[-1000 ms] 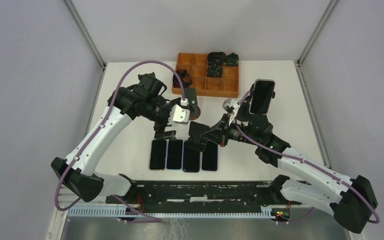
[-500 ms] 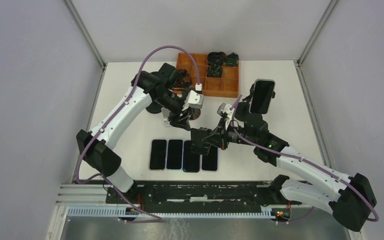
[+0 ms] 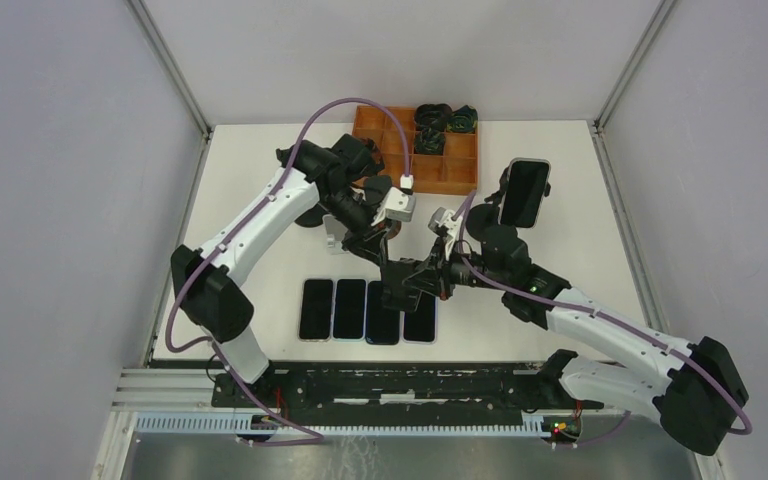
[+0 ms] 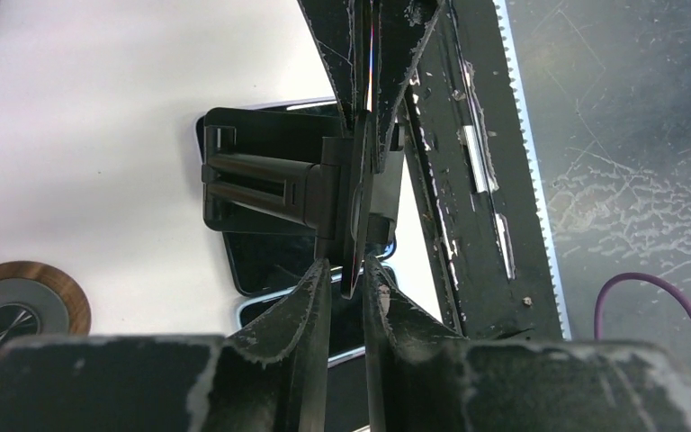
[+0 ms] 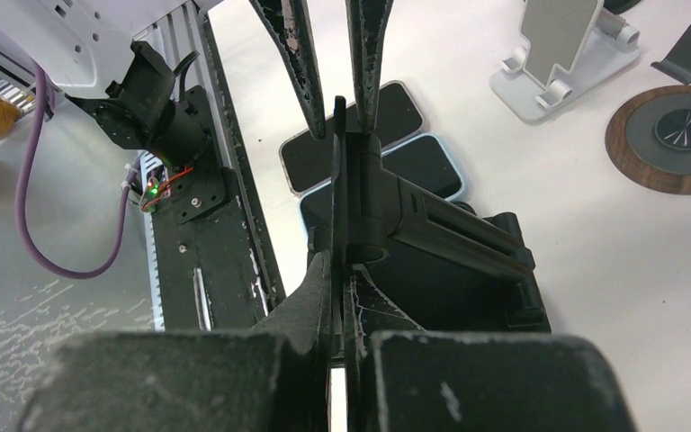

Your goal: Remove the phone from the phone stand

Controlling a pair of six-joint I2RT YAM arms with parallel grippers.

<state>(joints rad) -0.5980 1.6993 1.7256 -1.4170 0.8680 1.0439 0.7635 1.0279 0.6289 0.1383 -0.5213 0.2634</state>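
The empty phone stand (image 4: pixel 261 175), held edge-up aloft over the table (image 4: pixel 99 90), looks light, stiff, slick: best pinched across its plate's (image 4: pixel 356 236) flat faces, with left gripper (image 4: pixel 345 265) jaws apart astride it, right gripper (image 5: pixel 336 270) clamped on the stand.
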